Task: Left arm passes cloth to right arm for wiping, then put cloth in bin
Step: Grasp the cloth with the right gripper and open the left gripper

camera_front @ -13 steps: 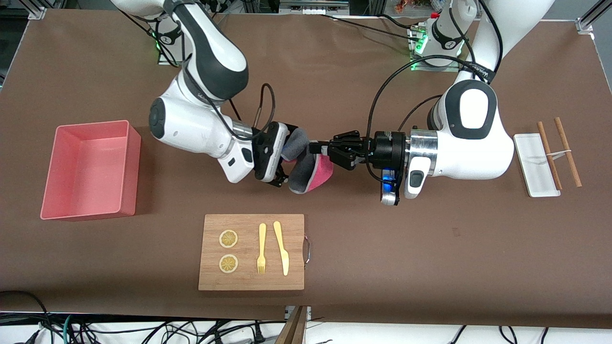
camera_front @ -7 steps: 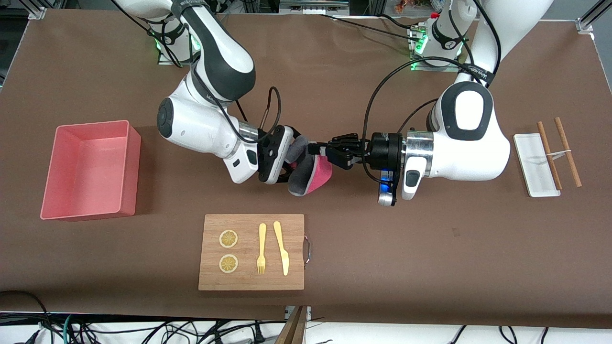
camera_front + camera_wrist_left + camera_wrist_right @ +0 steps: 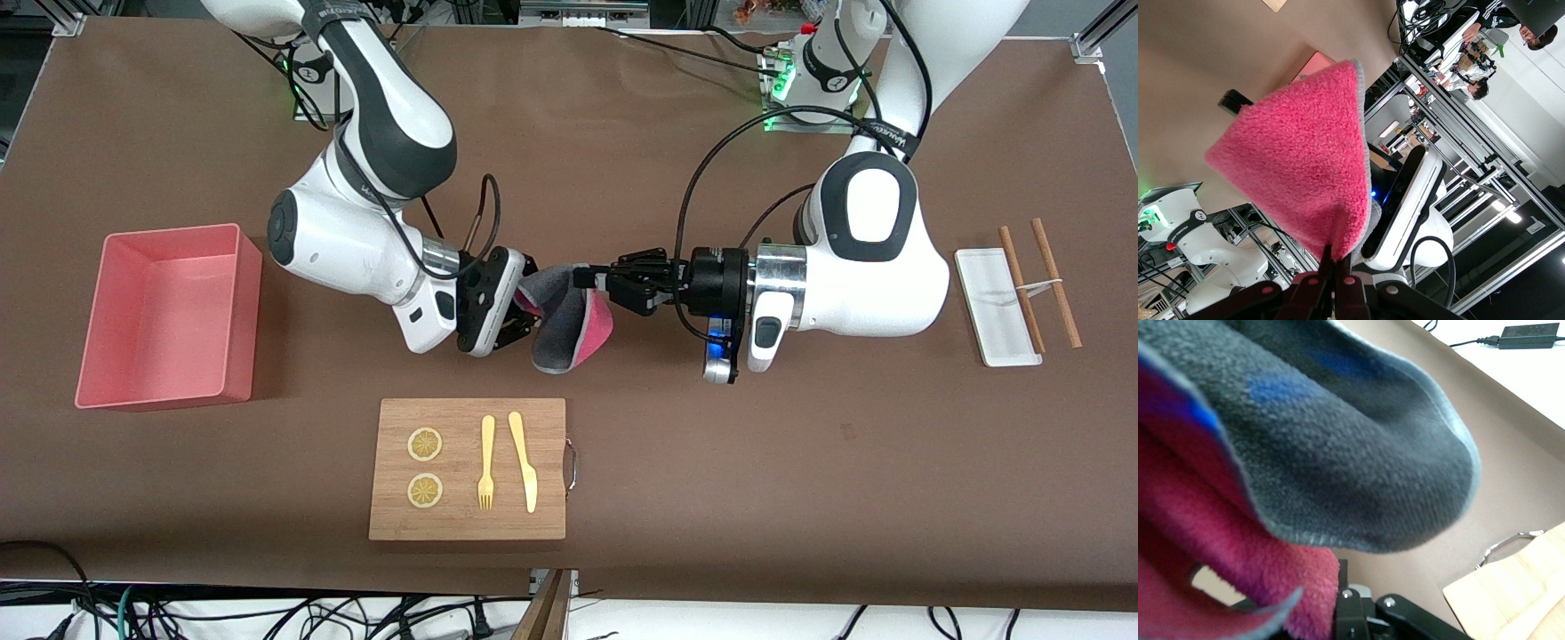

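1. Front view: the cloth hangs above the bench, over bare surface between the bin and the white tray; left hand and right hand both grasp it.
2. Left wrist view: left hand clenched on the cloth's corner, pink face showing.
3. Right wrist view: grey face of the cloth takes up the upper left and middle; right hand pinches its pink edge.
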Available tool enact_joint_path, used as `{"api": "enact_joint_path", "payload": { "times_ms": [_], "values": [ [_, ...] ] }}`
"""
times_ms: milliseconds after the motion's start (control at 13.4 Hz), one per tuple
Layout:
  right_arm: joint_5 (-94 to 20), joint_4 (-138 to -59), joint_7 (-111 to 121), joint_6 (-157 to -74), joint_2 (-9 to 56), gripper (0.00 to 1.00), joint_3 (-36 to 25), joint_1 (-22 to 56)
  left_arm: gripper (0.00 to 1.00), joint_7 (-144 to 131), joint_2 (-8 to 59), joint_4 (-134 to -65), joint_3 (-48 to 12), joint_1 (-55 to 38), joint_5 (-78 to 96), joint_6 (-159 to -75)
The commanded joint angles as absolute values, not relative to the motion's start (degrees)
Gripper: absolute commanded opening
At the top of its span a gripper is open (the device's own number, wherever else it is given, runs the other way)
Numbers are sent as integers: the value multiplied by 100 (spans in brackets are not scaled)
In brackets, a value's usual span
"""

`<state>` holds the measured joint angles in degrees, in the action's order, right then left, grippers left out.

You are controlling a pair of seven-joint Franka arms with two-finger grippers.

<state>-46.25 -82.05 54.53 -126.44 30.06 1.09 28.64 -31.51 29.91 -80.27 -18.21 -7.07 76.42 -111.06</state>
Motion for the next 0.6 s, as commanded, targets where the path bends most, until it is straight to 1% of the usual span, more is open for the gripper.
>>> {"api": "enact_joint_path", "payload": {
  "times_ms": [0,524],
  "values": [
    [-4562,-8077,5440,-12087,2953,0,-148,2865,100,-3147,2997,-7937,-1811,-730,7550,-11136],
    [-4158,-8130,5397,-10646,2558,0,-746,2761,100,-3348,2918,-7901,-1793,-633,7559,-11092]
  ]
}}
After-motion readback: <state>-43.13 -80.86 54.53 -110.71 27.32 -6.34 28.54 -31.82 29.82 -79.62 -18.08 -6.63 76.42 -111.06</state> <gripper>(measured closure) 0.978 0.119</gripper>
